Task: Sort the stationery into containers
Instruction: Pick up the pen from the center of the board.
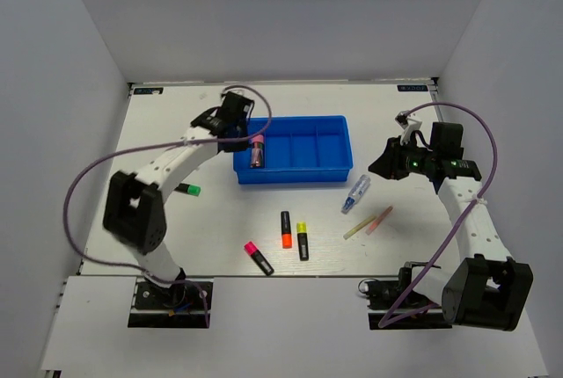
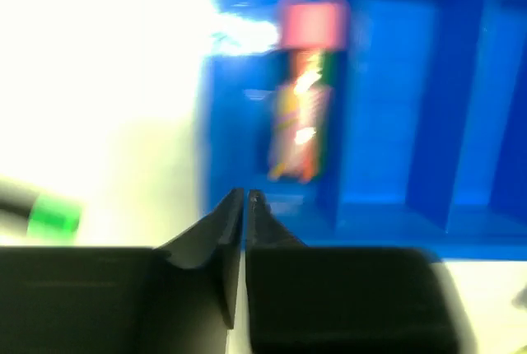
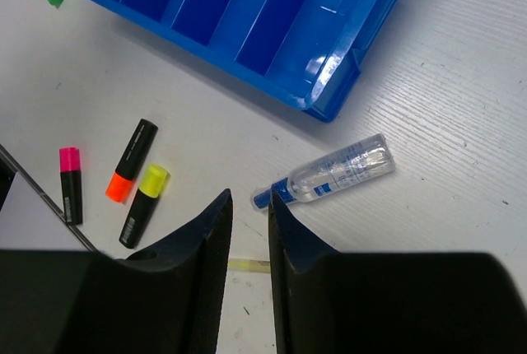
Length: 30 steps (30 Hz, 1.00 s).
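The blue tray (image 1: 295, 178) stands in the middle of the table. A pink-capped tube (image 1: 257, 151) lies in its leftmost compartment, also blurred in the left wrist view (image 2: 305, 82). My left gripper (image 1: 237, 136) is shut and empty above the tray's left end (image 2: 245, 196). My right gripper (image 1: 380, 167) hovers right of the tray, slightly open and empty (image 3: 249, 199), above the blue-and-white tube (image 3: 329, 174). On the table lie green-capped (image 1: 187, 189), pink-capped (image 1: 258, 257), orange-capped (image 1: 286, 228) and yellow-capped (image 1: 302, 240) highlighters, a pink stick (image 1: 380, 219) and a pale-yellow stick (image 1: 356, 230).
White walls close the table in on the left, back and right. The tray's other compartments (image 3: 333, 82) hold nothing that I can see. The green cap shows at the left edge of the left wrist view (image 2: 51, 214).
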{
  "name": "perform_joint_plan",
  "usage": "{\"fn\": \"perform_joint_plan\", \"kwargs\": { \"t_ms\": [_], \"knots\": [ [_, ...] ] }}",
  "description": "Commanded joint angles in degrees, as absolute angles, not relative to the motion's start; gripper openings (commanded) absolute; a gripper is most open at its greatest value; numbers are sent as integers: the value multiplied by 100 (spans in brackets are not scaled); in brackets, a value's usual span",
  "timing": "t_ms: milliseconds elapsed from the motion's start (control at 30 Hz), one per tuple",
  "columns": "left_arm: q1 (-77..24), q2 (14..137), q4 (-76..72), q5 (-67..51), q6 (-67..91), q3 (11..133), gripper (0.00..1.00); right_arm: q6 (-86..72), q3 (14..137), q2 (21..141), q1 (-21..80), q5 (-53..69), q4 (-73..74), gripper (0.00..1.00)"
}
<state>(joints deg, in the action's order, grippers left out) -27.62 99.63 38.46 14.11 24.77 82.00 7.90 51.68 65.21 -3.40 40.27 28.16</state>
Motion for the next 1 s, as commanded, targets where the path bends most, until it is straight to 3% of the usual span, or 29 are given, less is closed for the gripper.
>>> {"fn": "perform_joint_plan", "kwargs": {
  "t_ms": [0,33,100,167,433,967],
  "knots": [
    [-2393,8729,4260,2713,4124,7437,21,782,5309,6433,-369,4192,2830,28],
    [-2304,8319,4376,2846,4783,7148,48,791,5300,6434,-360,4210,2821,28],
    [-1849,8017,4927,2813,5681,6821,52,774,5300,6442,-360,4263,2839,28],
    [-1636,7832,4992,2629,6343,6331,65,773,5309,6451,-369,4280,2830,28],
    [-643,8164,4931,2031,6934,5888,60,765,5309,6372,-378,4307,2848,28],
    [-325,9711,5019,2118,7189,6390,60,879,5361,6486,-369,4289,2944,28]
  ]
}}
